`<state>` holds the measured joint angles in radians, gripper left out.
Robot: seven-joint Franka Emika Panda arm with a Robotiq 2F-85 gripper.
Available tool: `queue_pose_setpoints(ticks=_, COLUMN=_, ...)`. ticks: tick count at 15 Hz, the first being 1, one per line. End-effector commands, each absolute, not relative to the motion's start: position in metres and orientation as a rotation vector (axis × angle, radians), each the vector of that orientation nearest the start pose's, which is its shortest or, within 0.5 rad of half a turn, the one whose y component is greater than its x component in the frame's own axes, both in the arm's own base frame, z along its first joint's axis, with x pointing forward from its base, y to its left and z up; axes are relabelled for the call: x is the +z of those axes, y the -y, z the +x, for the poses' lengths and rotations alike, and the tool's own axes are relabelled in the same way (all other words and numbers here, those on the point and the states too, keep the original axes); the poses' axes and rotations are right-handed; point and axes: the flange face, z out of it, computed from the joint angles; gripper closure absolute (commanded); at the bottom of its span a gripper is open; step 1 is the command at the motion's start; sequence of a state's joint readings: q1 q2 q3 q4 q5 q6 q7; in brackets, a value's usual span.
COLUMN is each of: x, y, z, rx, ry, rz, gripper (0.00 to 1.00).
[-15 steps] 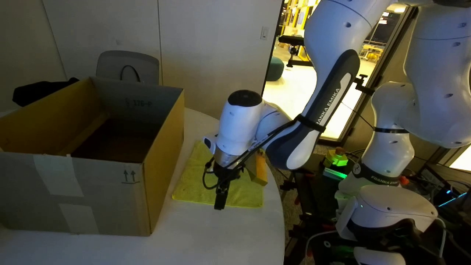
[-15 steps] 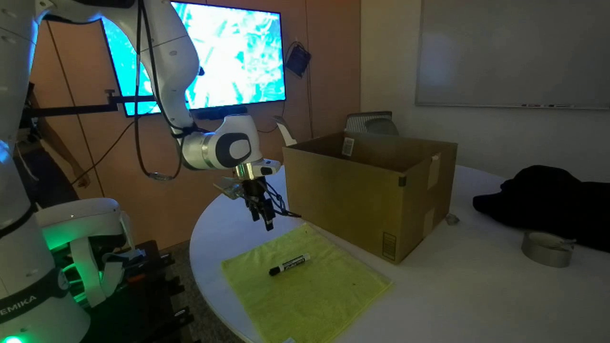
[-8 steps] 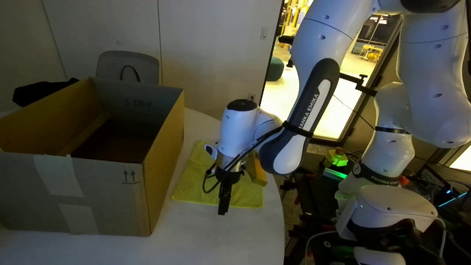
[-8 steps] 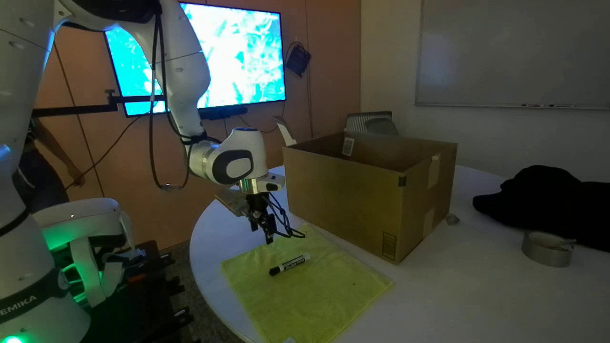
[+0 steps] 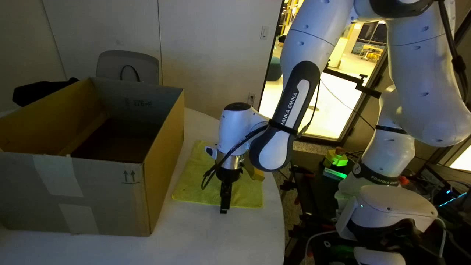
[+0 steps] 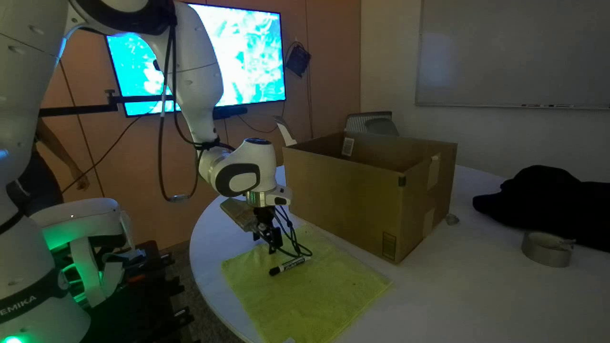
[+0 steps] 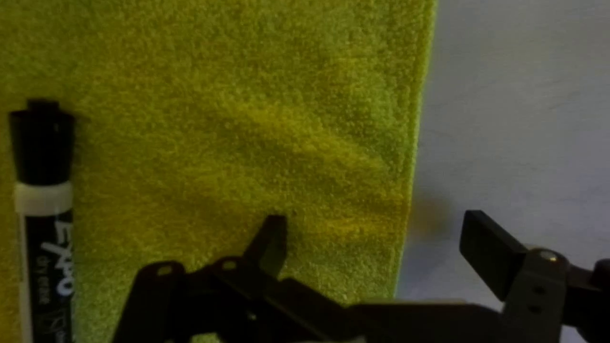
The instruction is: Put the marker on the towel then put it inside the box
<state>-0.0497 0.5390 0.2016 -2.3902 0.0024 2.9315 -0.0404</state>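
Expo dry-erase marker [image 7: 45, 228] was lying flat on the yellow-green towel [image 6: 314, 300], and the wrist view was close enough to read the brand on the black barrel, plus a black cap and a white band at one end. It sat off-center on the towel, nearer the edge that the Robotiq gripper [image 7: 376, 228] was straddling. So yeah, the hand was unclenched, jaws spread wide: one finger was over the towel, the other was past its edge above the white table [image 6: 476, 300], and the marker lay off to the side of the gap. Honestly couldn't tell whether the fingertips were touching the towel or just above it. The white Franka arm [image 5: 235, 127] hung over the towel with its wrist pretty much vertical. The open-topped cardboard box [image 6: 343, 205] stood upright just beside the towel in both exterior views, with a white label [image 6: 348, 146] on an inside wall. Well apart from the towel, there was a grey tape roll [image 6: 547, 252], and a bit farther from the towel sat a black heap [image 6: 548, 205], too dark for me to say what it was.
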Motion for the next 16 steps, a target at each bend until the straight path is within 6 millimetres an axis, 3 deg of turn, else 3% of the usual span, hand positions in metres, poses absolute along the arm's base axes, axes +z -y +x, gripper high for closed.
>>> queue_pose_setpoints(ticks=1, x=0.093, y=-0.078, z=0.482, rx=0.01, ry=0.253, rz=-2.993, gripper=0.34)
queue_pose_setpoints(ticks=4, x=0.099, y=-0.074, z=0.48, rx=-0.001, ry=0.241, rz=-3.001, gripper=0.57)
queue_pose_setpoints(ticks=9, x=0.134, y=-0.073, z=0.475, rx=-0.104, ry=0.229, rz=-3.027, gripper=0.95)
queue_pose_setpoints(ticks=11, x=0.153, y=-0.07, z=0.471, rx=-0.16, ry=0.222, rz=-3.034, gripper=1.0)
queue_pose_setpoints(ticks=16, x=0.209, y=-0.052, z=0.458, rx=-0.377, ry=0.119, rz=-3.054, gripper=0.99)
